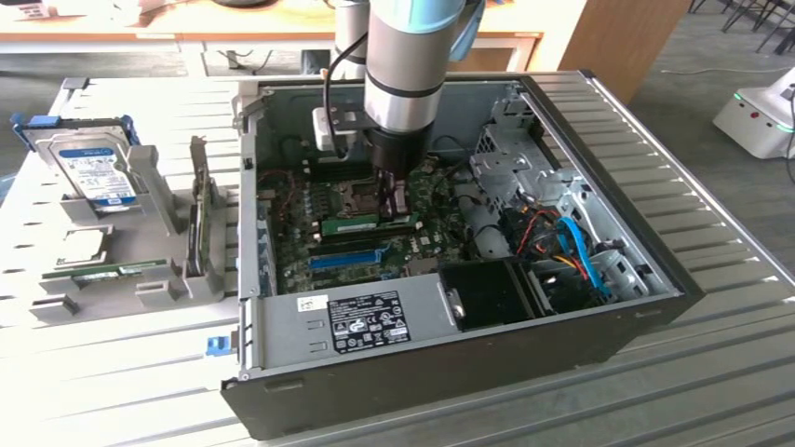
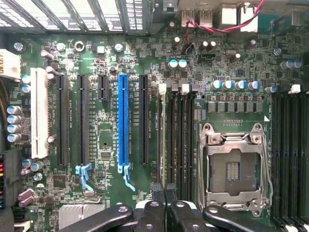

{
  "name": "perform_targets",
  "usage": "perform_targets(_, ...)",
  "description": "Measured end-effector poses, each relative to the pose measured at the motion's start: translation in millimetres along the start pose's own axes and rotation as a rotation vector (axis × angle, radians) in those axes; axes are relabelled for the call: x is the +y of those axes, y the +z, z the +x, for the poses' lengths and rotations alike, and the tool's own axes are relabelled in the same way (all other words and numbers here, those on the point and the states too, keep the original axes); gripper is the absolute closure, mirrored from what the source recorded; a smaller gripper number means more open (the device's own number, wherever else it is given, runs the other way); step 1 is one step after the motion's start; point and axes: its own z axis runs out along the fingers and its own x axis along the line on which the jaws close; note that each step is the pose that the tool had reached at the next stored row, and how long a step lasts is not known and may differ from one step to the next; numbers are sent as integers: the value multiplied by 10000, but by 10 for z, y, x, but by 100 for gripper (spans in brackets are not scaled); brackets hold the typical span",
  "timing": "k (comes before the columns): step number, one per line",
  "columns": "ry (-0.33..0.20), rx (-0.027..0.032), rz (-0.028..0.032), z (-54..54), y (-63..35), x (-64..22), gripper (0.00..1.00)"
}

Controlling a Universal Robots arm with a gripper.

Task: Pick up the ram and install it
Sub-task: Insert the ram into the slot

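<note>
Bright even light; soft shadow inside the computer case [image 1: 497,368].

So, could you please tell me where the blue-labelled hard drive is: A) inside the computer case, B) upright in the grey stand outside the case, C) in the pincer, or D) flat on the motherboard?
B: the hard drive stands upright in the grey stand, to the exterior view's left of the open computer case.

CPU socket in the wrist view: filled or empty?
Empty: the CPU socket shows bare contacts inside its metal frame, no processor seated.
</note>
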Motion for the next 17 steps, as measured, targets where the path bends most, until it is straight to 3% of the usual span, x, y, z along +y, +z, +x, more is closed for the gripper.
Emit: perform_targets(17, 0, -1, 1, 1, 25, 0, 88)
